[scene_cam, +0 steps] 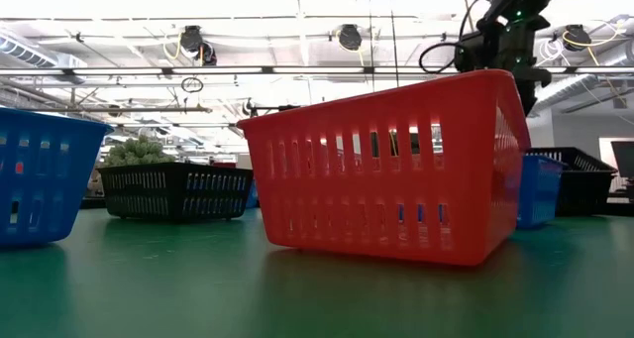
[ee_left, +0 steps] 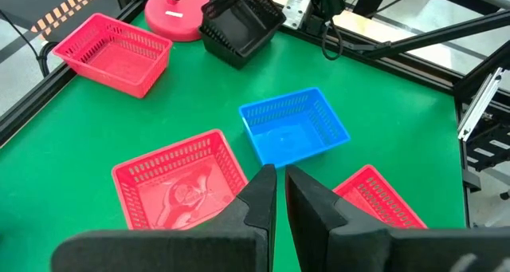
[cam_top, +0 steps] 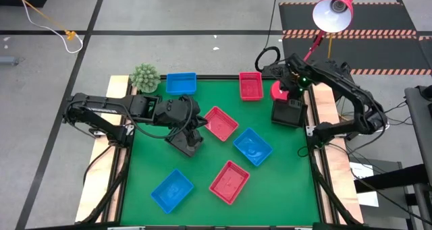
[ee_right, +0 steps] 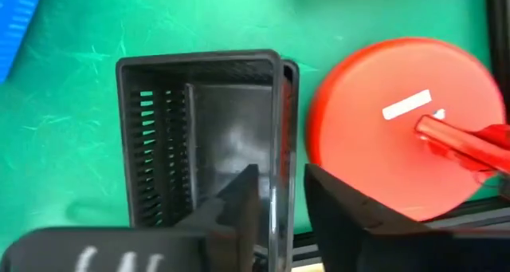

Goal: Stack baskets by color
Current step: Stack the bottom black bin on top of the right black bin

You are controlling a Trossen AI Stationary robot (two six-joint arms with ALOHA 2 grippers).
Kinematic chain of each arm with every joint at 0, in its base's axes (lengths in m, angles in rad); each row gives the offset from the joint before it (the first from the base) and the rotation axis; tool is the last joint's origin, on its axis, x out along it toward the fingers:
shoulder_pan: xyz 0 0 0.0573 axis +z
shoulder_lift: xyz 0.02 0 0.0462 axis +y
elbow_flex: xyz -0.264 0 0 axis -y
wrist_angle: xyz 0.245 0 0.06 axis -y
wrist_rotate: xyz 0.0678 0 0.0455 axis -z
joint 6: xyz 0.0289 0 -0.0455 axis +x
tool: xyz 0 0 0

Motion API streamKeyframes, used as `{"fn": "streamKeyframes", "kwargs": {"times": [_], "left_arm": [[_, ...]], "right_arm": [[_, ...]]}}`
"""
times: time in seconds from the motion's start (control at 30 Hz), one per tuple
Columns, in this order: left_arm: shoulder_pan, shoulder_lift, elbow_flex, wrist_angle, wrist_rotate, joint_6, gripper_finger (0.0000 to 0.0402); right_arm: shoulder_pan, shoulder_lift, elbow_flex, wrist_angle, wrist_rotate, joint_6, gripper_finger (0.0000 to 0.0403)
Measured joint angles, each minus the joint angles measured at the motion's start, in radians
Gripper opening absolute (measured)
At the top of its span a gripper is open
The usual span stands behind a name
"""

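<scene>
Our right tool [ee_right: 275, 200] straddles one wall of a black basket [ee_right: 207, 136], fingers slightly apart, just beside the lamp base [ee_right: 398, 128] at the surface's [cam_top: 202, 162] right edge. Our left tool [ee_left: 279, 194] is closed on nothing, above a red basket [ee_left: 179, 180] mid-surface. From above we count three blue baskets [cam_top: 253, 146], three red, two black.
</scene>
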Motion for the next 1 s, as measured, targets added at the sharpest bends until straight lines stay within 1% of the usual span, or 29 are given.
{"fn": "streamKeyframes", "kwargs": {"times": [0.1, 0.2, 0.33, 0.47, 0.6, 0.73, 0.93, 1.0], "left_arm": [[0.000, 0.000, 0.000, 0.000, 0.000, 0.000, 0.0031], [0.000, 0.000, 0.000, 0.000, 0.000, 0.000, 0.0031], [0.000, 0.000, 0.000, 0.000, 0.000, 0.001, 0.0031], [0.000, 0.000, 0.000, 0.000, 0.000, 0.001, 0.0031], [0.000, 0.000, 0.000, 0.000, 0.000, 0.003, 0.0031], [0.002, 0.000, 0.000, 0.000, 0.000, 0.023, 0.0031], [0.025, 0.000, 0.000, 0.000, -0.001, 0.030, 0.0031], [0.034, 0.000, 0.000, 0.000, -0.001, 0.030, 0.0031]], "right_arm": [[0.000, -0.018, 0.000, 0.002, 0.008, -0.013, 0.0122], [0.000, -0.020, 0.000, 0.001, 0.023, -0.034, 0.0135], [0.000, -0.020, 0.000, 0.015, 0.023, -0.062, 0.0137], [0.000, -0.020, 0.000, 0.034, 0.014, -0.057, 0.0129], [0.005, -0.015, 0.000, 0.043, -0.083, -0.036, 0.0113], [0.064, 0.010, 0.000, 0.107, -0.112, 0.099, 0.0088], [0.236, 0.069, 0.000, 0.189, -0.106, 0.199, 0.0031], [0.283, 0.097, 0.000, 0.190, -0.071, 0.238, 0.0011]]}}
